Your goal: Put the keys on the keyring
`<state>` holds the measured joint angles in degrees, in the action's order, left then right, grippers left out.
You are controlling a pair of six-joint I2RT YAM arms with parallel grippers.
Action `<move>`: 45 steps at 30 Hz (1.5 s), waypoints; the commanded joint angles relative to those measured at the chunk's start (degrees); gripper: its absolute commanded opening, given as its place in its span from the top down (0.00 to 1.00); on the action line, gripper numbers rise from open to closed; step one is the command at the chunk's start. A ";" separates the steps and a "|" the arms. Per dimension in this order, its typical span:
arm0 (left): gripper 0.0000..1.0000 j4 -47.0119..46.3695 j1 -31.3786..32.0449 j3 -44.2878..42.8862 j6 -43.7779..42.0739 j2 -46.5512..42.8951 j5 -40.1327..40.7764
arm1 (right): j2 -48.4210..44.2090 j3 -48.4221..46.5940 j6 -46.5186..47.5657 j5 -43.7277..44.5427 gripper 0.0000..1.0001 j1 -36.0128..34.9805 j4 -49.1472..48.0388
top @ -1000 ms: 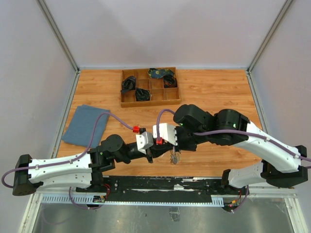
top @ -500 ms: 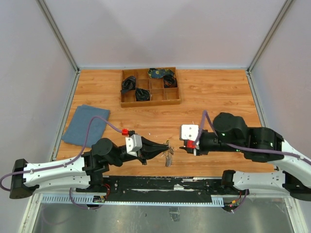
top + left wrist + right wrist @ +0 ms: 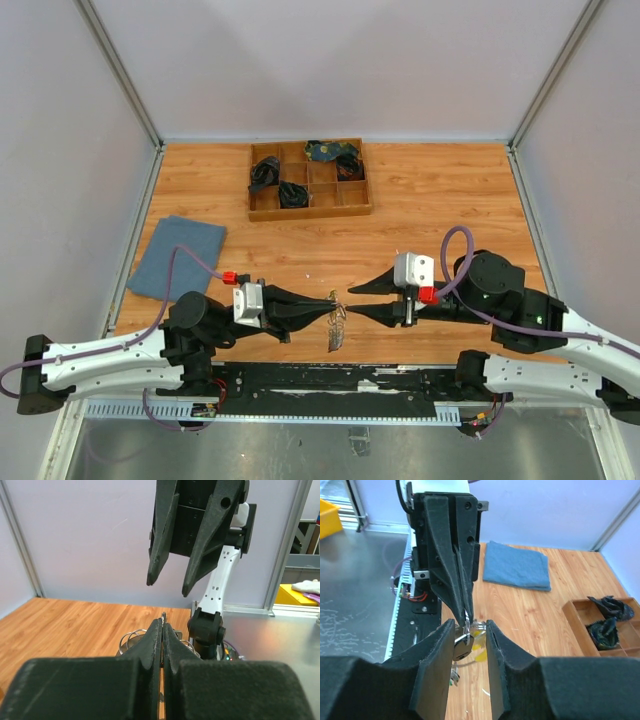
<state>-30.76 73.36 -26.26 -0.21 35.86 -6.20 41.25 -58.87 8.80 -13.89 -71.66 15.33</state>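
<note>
Two robot arms meet tip to tip over a wooden surface [image 3: 440, 200], seen from above and from each wrist.

Nearest the arm bases, to the right of a folded blue cloth [image 3: 178, 256] and closer in than it, the left end effector [image 3: 328, 303] is clenched. Its black fingers pinch a thin round metal keyring with a short yellow piece [image 3: 480, 651]. A bunch of small silvery metal keys [image 3: 335, 332] dangles just below that pinch, clear of the surface.

Further right of the cloth, the right end effector [image 3: 350, 299] faces the left one. Its black fingers are spread apart, one on each side of the hanging ring. It grasps nothing, as far as the wrist view shows.

Judging progress: the ring and keys are lifted and presented between the two arms. The keys look gathered at the ring, but the pictures are too coarse to tell whether each key is threaded on. Any threading of loose keys seems yet to be done.

Beyond the cloth and to its right, at the far side, a shallow wooden tray with compartments [image 3: 355, 205] holds dark bundled items.

No brand, label or readable writing appears anywhere.
</note>
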 commanded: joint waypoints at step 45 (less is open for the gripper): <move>1.00 -16.52 -17.73 0.94 12.04 4.40 -20.06 | 6.81 7.13 -18.44 -35.22 0.62 25.79 -15.72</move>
<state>-43.38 55.96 -22.85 11.68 40.73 -26.26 48.12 -52.27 -10.13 -50.46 -44.21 0.36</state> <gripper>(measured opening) 0.012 0.391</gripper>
